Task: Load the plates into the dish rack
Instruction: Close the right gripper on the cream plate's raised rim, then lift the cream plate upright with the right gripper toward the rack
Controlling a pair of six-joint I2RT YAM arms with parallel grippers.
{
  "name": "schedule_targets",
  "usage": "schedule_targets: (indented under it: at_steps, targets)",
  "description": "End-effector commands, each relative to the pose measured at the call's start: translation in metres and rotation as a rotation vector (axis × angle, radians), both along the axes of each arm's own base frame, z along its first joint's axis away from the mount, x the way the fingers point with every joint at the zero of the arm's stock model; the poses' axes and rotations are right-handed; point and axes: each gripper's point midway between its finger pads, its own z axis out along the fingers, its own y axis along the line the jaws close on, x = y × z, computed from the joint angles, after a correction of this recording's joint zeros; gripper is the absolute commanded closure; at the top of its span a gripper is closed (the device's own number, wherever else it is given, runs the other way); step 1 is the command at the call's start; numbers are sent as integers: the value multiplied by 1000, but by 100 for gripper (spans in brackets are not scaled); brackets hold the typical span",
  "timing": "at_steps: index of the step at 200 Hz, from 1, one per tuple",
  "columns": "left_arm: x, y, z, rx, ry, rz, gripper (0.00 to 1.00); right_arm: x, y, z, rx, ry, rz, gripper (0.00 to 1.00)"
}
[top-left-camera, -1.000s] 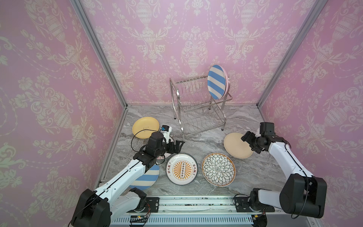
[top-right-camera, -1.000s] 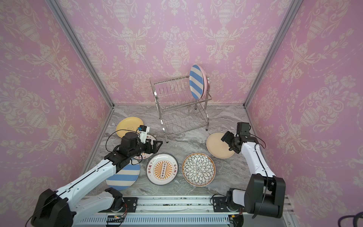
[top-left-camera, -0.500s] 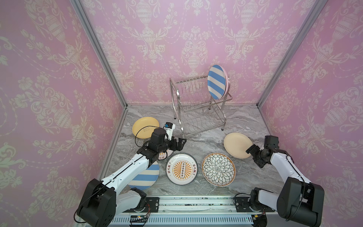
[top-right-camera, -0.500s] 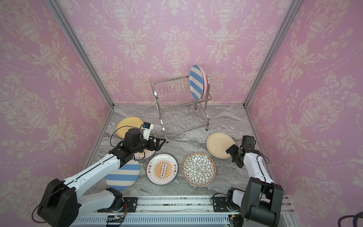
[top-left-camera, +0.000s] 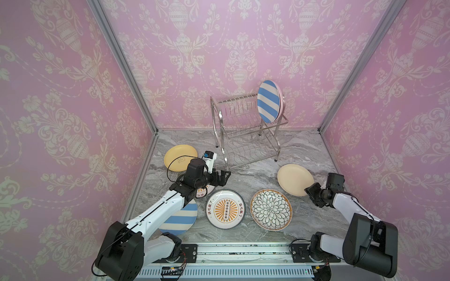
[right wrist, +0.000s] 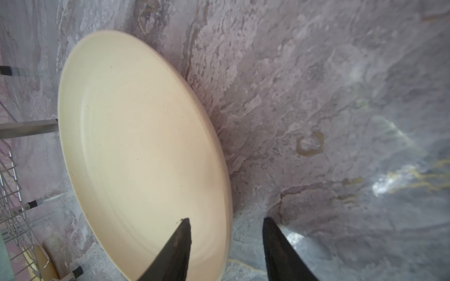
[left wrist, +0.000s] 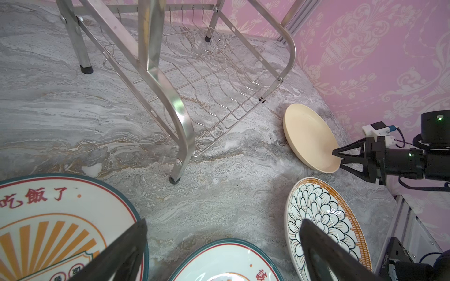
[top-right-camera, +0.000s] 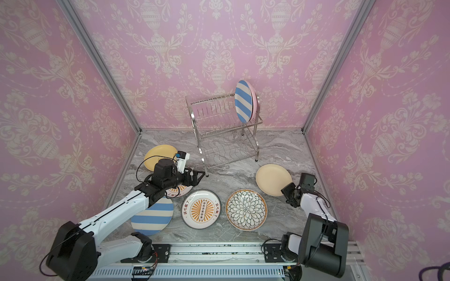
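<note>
Plates lie about on the grey table [top-left-camera: 253,175], and two stand up in the dish rack [top-left-camera: 246,132] at the far side. These are a blue striped plate [top-left-camera: 267,101] with a pink plate [top-left-camera: 281,102] right behind it, at the right end of the top shelf.

The beige plate [top-left-camera: 293,178] lies on the right, near the rack's right foot. The right gripper [right wrist: 225,219] is at its near right edge. Its two fingers [right wrist: 175,248] are apart with the rim between them, one over the plate and one outside it. They are not squeezing it.

The left gripper [top-left-camera: 222,176] is spread wide and holds nothing. It hangs just beside the rack's near left foot. Under that arm lie a sunburst plate [top-left-camera: 203,192] and a second striped plate [top-left-camera: 180,219]. Another sunburst plate [top-left-camera: 225,209] and the black-petal plate [top-left-camera: 270,209] lie side by side in the near middle. The yellow plate [top-left-camera: 179,155] is far left.
</note>
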Motion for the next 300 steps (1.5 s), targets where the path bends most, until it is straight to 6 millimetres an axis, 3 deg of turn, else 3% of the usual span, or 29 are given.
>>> schedule_targets:
  at_steps: [1,112,188,220,249,275,279,300]
  targets:
    - [-3,3,7,-8,-26,-4,1,8,-3,2,-1,-32,0,57]
    - [-5,6,11,4,-32,0,1,3,1,-20,20,-2,7,73]
    - [-5,8,19,15,-41,2,1,5,-3,-17,-18,-11,26,89]
    - [-4,7,20,8,-45,3,1,6,-10,3,-75,-20,42,96]
    - [-4,7,27,0,-64,4,1,1,-20,33,-179,-23,72,100]
    - [-4,8,32,-6,-71,0,1,-6,-32,76,-296,-39,78,100]
    - [0,7,47,-22,-100,2,1,-7,-34,83,-317,-44,78,100]
    - [2,7,55,-33,-123,4,1,-11,-40,118,-390,-63,84,100]
